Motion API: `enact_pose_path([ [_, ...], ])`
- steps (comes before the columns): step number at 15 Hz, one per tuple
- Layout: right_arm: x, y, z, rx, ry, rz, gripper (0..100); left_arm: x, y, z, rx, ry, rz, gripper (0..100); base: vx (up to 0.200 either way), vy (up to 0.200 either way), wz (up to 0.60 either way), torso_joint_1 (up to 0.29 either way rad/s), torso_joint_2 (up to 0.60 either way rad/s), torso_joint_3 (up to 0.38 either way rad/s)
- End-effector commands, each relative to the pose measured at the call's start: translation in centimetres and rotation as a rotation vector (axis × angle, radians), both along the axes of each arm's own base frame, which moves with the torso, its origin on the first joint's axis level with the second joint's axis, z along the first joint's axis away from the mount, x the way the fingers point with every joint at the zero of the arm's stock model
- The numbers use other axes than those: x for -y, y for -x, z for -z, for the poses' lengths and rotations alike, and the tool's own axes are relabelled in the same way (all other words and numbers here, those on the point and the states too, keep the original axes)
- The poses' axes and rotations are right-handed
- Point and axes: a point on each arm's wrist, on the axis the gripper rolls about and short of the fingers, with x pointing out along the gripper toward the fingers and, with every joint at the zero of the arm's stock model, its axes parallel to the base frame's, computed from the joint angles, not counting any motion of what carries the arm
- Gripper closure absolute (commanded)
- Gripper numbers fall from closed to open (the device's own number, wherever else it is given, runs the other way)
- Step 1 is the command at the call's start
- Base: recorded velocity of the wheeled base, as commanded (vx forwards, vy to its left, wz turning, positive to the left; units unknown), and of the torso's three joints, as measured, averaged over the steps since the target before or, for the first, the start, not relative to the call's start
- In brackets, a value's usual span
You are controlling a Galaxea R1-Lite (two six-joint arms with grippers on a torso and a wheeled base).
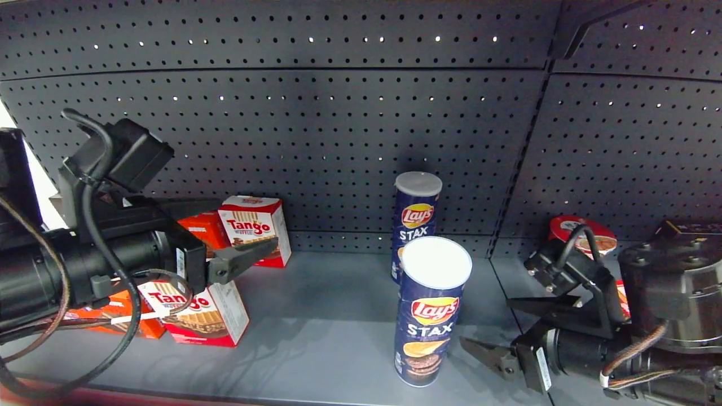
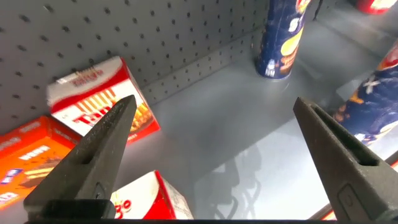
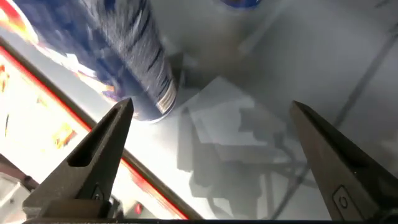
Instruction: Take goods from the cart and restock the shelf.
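Grey shelf [image 1: 338, 332] under your arms, both pincers spread wide and empty: your right gripper [image 3: 211, 106] sits just beside the near chips can [image 1: 431, 316], your left gripper [image 2: 214, 99] near the front wafer box [image 1: 203, 318], with a second can [image 1: 416, 217] and rear wafer box [image 1: 256, 225] back by the pegboard [image 1: 316, 124].

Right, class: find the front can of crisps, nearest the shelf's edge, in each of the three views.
Head view: the front can stands mid-shelf, ahead of the rear can.
Left wrist view: the front can is cut by the frame, past the open left gripper.
Right wrist view: the front can is close beside the open right gripper.
Shared landmark: the grey shelf board.
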Motion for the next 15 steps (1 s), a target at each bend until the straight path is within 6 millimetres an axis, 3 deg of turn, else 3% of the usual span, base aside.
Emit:
enact_pose_path([
  [1,1.2,0.7,-1.5,0.055,-0.047,0.021,0,-0.5,1.1,-0.6,0.034,0.011,-0.006,0,0.0,0.0,0.0,0.0,0.0,0.0],
  [4,2.4,1.4,-3.0,0.116,-0.084,0.065,0,-1.6,3.4,-1.0,0.076,0.028,-0.028,0,0.0,0.0,0.0,0.0,0.0,0.0],
  [6,4.2,1.7,-3.9,0.16,-0.113,0.134,0,-3.2,5.3,-0.8,0.107,0.041,-0.085,0,0.0,0.0,0.0,0.0,0.0,0.0],
  [9,7.3,2.6,-5.4,0.245,-0.159,0.261,0,-5.4,8.8,0.9,0.119,0.067,-0.192,0,0.0,0.0,0.0,0.0,0.0,0.0],
  [11,7.7,2.7,-5.5,0.253,-0.161,0.279,0,-5.5,9.3,1.1,0.121,0.08,-0.2,0,0.0,0.0,0.0,0.0,0.0,0.0],
  [12,9.6,3.3,-6.3,0.315,-0.179,0.371,0,-6.4,11.3,1.9,0.152,0.1,-0.27,0,0.0,0.0,0.0,0.0,0.0,0.0],
  [15,11.5,4.9,-6.7,0.372,-0.194,0.449,0,-7.0,13.5,3.5,0.172,0.097,-0.329,0,0.0,0.0,0.0,0.0,0.0,0.0],
])
